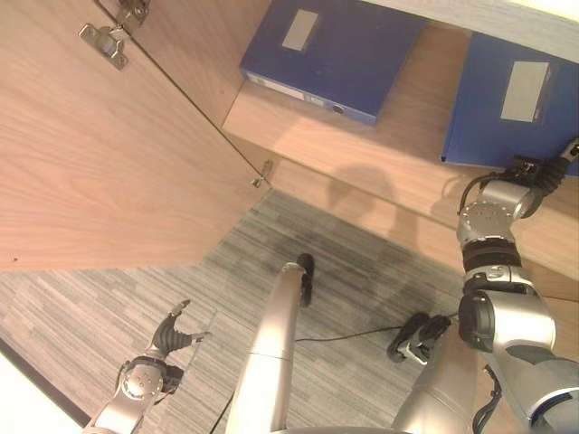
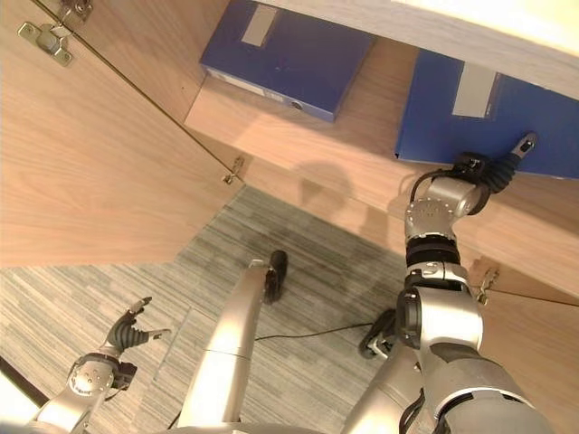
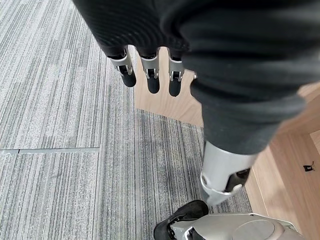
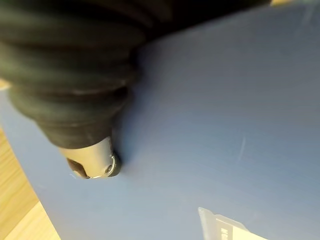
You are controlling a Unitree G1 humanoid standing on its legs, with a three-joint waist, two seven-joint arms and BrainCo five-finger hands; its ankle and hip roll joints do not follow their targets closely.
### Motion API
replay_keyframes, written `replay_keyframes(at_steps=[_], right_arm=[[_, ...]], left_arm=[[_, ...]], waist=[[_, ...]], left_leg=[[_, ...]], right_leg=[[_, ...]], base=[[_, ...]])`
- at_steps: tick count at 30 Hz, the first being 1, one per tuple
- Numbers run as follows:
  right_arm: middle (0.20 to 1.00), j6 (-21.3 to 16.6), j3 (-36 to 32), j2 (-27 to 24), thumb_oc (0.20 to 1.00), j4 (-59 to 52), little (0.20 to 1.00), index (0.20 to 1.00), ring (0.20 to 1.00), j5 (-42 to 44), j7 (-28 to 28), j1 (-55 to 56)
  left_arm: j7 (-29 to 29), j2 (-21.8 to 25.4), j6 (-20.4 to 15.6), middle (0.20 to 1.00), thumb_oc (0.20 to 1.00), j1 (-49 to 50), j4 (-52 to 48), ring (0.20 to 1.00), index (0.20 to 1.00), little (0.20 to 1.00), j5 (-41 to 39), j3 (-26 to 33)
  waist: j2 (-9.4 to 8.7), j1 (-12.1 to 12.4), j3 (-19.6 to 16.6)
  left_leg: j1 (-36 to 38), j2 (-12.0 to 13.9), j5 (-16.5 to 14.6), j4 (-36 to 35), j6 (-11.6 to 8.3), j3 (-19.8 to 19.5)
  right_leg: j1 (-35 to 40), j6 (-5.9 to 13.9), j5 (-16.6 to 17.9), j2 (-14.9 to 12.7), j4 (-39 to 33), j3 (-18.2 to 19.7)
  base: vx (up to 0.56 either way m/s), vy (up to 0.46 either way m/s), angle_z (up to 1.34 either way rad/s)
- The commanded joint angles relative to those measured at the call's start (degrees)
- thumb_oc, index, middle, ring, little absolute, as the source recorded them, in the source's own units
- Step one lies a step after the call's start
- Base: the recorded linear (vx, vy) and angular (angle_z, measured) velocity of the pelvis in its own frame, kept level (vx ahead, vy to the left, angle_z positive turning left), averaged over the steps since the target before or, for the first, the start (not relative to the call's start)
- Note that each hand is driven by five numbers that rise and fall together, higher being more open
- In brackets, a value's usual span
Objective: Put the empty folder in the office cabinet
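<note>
A blue folder [image 1: 516, 99] with a grey spine label lies on the cabinet shelf [image 1: 362, 154] at the right. My right hand [image 2: 493, 172] is raised against its near edge, with a straight finger lying on the blue cover. In the right wrist view a fingertip [image 4: 92, 162] presses flat on that folder [image 4: 225, 100]. The other fingers grip it from below. My left hand [image 1: 176, 334] hangs low over the carpet at the lower left, with relaxed fingers [image 3: 150, 75] that hold nothing.
A second blue folder [image 1: 326, 54] lies further left on the same shelf. The cabinet's left door [image 1: 90, 154] stands swung open, hinges [image 1: 104, 41] showing. Another wooden door [image 2: 534, 334] is at the lower right. Grey striped carpet [image 1: 362, 271] lies below the shelf.
</note>
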Motion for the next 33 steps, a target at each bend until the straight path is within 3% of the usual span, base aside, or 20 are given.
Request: replay_keyframes(at_steps=[1,9,17,19,20,21,22,24,26,27,30,33], right_arm=[[1.000,-1.4,0.3,-1.4,1.000,-2.9,1.000,1.000,1.000,0.5,2.6,-2.1],[1.000,-1.1,1.4,0.3,1.000,-4.9,1.000,1.000,1.000,3.2,7.0,-1.6],[1.000,10.4,12.2,-5.6,1.000,3.0,1.000,1.000,1.000,-5.8,7.9,-3.0],[1.000,16.6,17.8,-8.7,1.000,5.8,1.000,1.000,1.000,-12.9,8.1,-2.7],[1.000,22.9,23.6,-11.5,1.000,8.9,1.000,1.000,1.000,-20.6,9.3,-3.7],[1.000,23.0,23.7,-11.6,1.000,9.0,1.000,1.000,1.000,-20.7,9.4,-4.0],[1.000,27.8,29.1,-14.0,1.000,11.9,1.000,1.000,1.000,-28.8,11.0,-5.1],[1.000,31.7,34.9,-16.3,1.000,15.8,1.000,1.000,1.000,-38.3,12.8,-7.5],[1.000,33.2,37.5,-16.9,1.000,17.7,1.000,1.000,1.000,-42.6,13.5,-8.9],[1.000,36.0,42.8,-18.3,1.000,20.7,1.000,1.000,1.000,-54.7,14.2,-10.3],[1.000,38.5,52.6,-20.0,1.000,20.2,1.000,1.000,1.000,-76.8,15.6,-12.5],[1.000,40.2,55.4,-25.1,1.000,13.6,1.000,1.000,1.000,-90.6,16.9,-10.5]], left_arm=[[1.1,2.7,-1.4,1.000,1.000,1.0,1.5,1.000,1.000,1.000,1.7,-1.7],[0.3,2.4,-1.8,1.000,1.000,1.3,2.0,1.000,1.000,1.000,2.1,-2.2],[-1.3,2.8,-2.1,1.000,1.000,1.6,1.7,1.000,1.000,1.000,-0.2,-1.6],[-2.4,3.5,-2.0,1.000,1.000,2.0,1.5,1.000,1.000,1.000,-0.6,-1.0],[-3.7,3.9,-2.1,1.000,1.000,2.8,0.9,1.000,1.000,1.000,-0.6,-0.6],[-3.7,3.7,-2.1,1.000,1.000,2.9,0.8,1.000,1.000,1.000,-0.6,-0.4],[-4.7,4.5,-2.4,1.000,1.000,4.1,-0.2,1.000,1.000,1.000,-0.5,-0.1],[-5.6,4.9,-2.6,1.000,1.000,6.1,-1.8,1.000,1.000,1.000,-0.7,0.4],[-6.1,4.7,-2.5,1.000,1.000,7.0,-2.4,1.000,1.000,1.000,-0.6,0.6],[-6.5,4.7,-2.5,1.000,1.000,7.7,-2.6,1.000,1.000,1.000,-0.7,0.8],[-6.7,3.5,-2.0,1.000,1.000,8.4,-2.6,1.000,1.000,1.000,-0.3,2.2],[-7.9,1.8,-1.4,1.000,1.000,10.2,-3.2,1.000,1.000,1.000,2.4,6.4]], waist=[[1.62,0.8,0.3],[1.90,0.8,0.7],[1.00,0.6,1.2],[0.27,0.3,1.3],[-0.12,0.0,1.3],[-0.02,-0.1,1.2],[-0.51,-0.3,1.2],[-0.80,-0.8,1.1],[-0.82,-1.1,1.1],[-1.25,-1.4,1.2],[-1.81,-2.0,1.2],[-2.18,-2.6,0.5]], left_leg=[[0.9,0.1,-11.1,5.3,3.71,-1.9],[1.1,0.5,-11.1,5.6,3.59,-1.7],[0.9,1.4,-10.5,5.4,3.21,-1.5],[0.6,1.7,-10.3,5.5,3.13,-1.5],[0.4,2.0,-10.4,5.7,3.05,-1.5],[0.2,2.0,-10.2,5.6,3.12,-1.4],[0.0,2.1,-10.1,5.5,3.07,-1.4],[-0.2,2.3,-10.0,5.5,3.04,-1.3],[-0.4,2.4,-9.9,5.2,3.00,-1.3],[-0.4,2.6,-9.7,4.6,2.89,-1.2],[-0.4,2.8,-9.5,3.4,2.65,-1.2],[-0.2,2.5,-8.8,1.6,2.44,-1.3]], right_leg=[[-1.8,-1.23,6.4,0.1,-7.1,1.4],[-1.7,-0.97,6.6,-0.1,-7.0,1.2],[-1.9,-0.95,7.7,0.0,-7.8,0.9],[-2.2,-1.15,8.0,0.0,-7.8,0.9],[-2.6,-1.22,8.2,0.1,-7.8,0.9],[-2.8,-1.30,8.4,0.1,-7.9,0.9],[-3.0,-1.37,8.9,0.2,-8.2,0.9],[-3.3,-1.39,9.4,0.3,-8.8,0.9],[-3.4,-1.37,9.7,0.5,-9.2,0.8],[-3.4,-1.27,10.2,0.6,-10.1,0.5],[-3.1,-1.09,10.6,1.1,-11.3,0.1],[-2.7,-0.83,11.2,1.1,-12.8,-0.6]], base=[[0.00,0.000,0.00],[0.00,0.000,0.00],[0.00,0.000,0.00],[0.00,0.000,0.00],[-0.03,0.013,-0.04],[-0.04,0.028,-0.06],[-0.04,0.038,-0.09],[-0.04,0.046,-0.09],[-0.04,0.027,-0.08],[-0.05,0.020,-0.11],[-0.04,0.000,-0.13],[-0.03,-0.019,0.05]])
